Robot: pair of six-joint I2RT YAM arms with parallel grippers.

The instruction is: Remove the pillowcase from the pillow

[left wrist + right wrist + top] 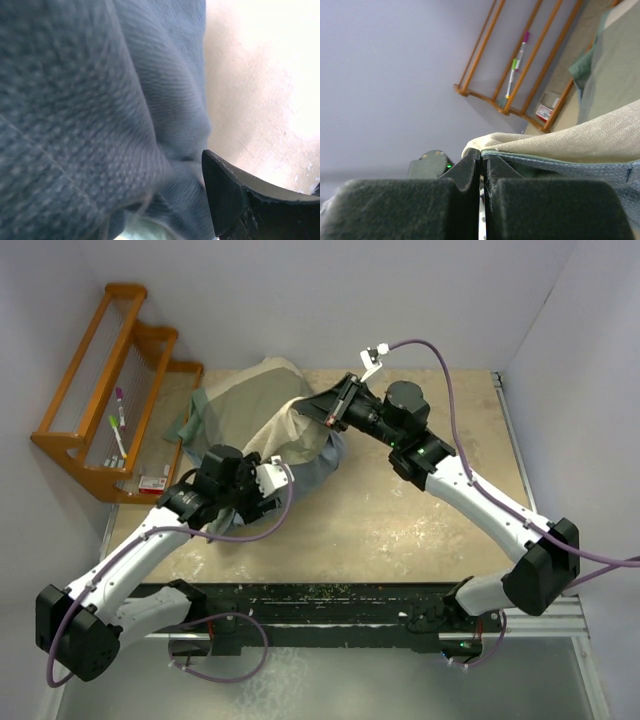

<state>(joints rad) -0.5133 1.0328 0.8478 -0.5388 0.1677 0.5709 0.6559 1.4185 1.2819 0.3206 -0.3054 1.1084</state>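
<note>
The pillowcase lies bunched at the back left of the table, beige and olive-grey on top with its blue-grey face hanging toward the front. My right gripper is shut on its hem; in the right wrist view the closed gripper pinches the beige and blue-grey edge. My left gripper is pressed into the blue-grey cloth, which fills the left wrist view and folds in beside the one visible finger. The other finger is hidden. The pillow is not clearly visible.
An orange wooden rack holding markers stands at the far left and also shows in the right wrist view. A small red and white box lies at its foot. Walls close in the back and both sides. The bare tabletop spreads to the right.
</note>
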